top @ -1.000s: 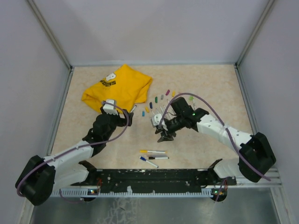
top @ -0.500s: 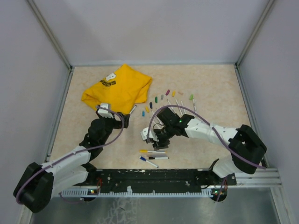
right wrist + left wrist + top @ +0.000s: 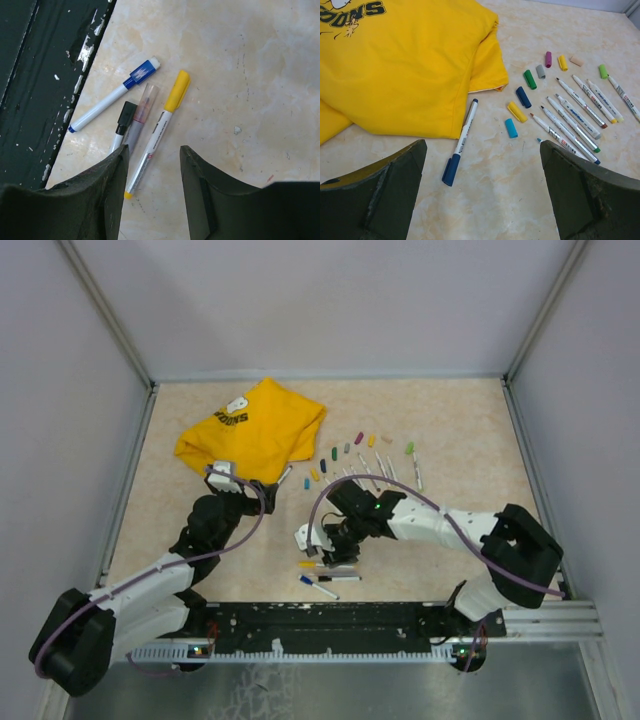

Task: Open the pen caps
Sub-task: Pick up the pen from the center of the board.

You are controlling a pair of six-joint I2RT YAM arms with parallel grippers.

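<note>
Several capped pens (image 3: 159,131) lie by the near edge: one yellow-capped, one blue-capped (image 3: 110,97), one black-capped and one with a clear cap. My right gripper (image 3: 152,155) hovers open over them, the yellow pen's tail below its gap and nothing held; from above it is the right gripper (image 3: 325,545). My left gripper (image 3: 482,150) stands wide open over bare table, short of a blue-capped pen (image 3: 461,142) at the shirt's edge. Loose pen caps (image 3: 522,97) and a row of uncapped pens (image 3: 575,120) lie to its right.
A crumpled yellow T-shirt (image 3: 250,430) covers the back left of the table. The black base rail (image 3: 330,615) runs along the near edge, right beside the capped pens (image 3: 328,578). Grey walls close in the table on three sides.
My right arm has swung left and toward the near edge, down over the capped pens. The left arm drew back a little, then stayed still. Both grippers keep the same opening.
</note>
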